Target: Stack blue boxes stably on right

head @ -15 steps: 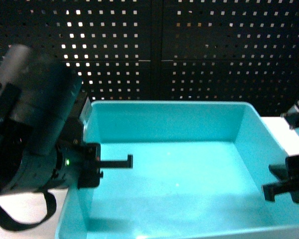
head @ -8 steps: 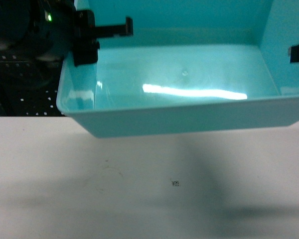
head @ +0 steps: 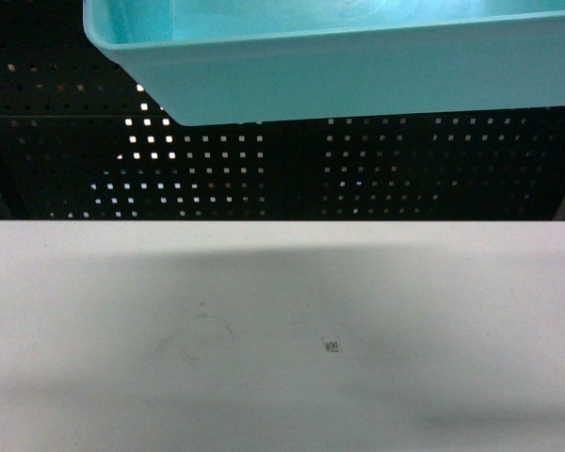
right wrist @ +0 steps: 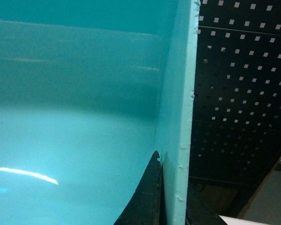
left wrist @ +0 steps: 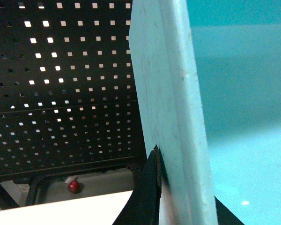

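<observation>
Turquoise bin [head: 358, 75] was airborne, well above the worktop [head: 282, 377], only its near wall and part of its inside showing at the top of the head view. I had the left claw [left wrist: 171, 187] clenched on the bin's left wall, one finger outside, the other inside. Right claw [right wrist: 171, 197] was clamped the same way on the right wall. Pegboard [head: 358, 169] sat behind both. Step in hand, as I judged it: the two-arm carry. No second bin or stack was in view, so the target was unconfirmed. Next move called for both claws travelling right in sync, bin kept level, then a straight descent before letting go.
</observation>
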Motion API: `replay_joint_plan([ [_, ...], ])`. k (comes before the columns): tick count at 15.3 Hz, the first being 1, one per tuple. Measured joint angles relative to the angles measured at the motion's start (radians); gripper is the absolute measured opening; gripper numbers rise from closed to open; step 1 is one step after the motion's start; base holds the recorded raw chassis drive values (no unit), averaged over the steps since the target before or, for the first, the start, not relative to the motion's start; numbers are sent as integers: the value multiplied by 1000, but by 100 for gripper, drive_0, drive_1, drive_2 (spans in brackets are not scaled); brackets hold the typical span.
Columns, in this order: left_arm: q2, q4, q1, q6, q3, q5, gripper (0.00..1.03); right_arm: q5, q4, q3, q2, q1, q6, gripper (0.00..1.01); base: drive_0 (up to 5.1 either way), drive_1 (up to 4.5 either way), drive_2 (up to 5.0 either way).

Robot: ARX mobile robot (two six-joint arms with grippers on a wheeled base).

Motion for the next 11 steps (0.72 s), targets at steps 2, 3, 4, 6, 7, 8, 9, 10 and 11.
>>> replay_joint_plan([
  [2,0,-1,0,4,0,0,6,0,-2,0,0,0,0,2,0,0,0],
  [3,0,0,0,5,0,0,6,0,-1,0,0,0,0,2,0,0,0],
  [4,0,1,0,6,0,0,6,0,-1,0,0,0,0,2,0,0,0],
  [6,-1,-1,0,6,0,0,6,0,-1,0,0,1,0,2,-80,-80,-80],
  [7,-2,-1,1,7,0,0,6,0,-1,0,0,1,0,2,-109,-109,-109],
  [8,-2,0,1,6,0,0,6,0,-1,0,0,1,0,2,-206,-206,-206],
  [9,-2,0,0,7,0,0,6,0,-1,0,0,1,0,2,-220,-220,-220],
  [10,-3,0,0,7,0,0,6,0,-1,0,0,1,0,2,-220,-220,-220],
  [11,-3,0,0,7,0,0,6,0,-1,0,0,1,0,2,-220,-220,-220],
])
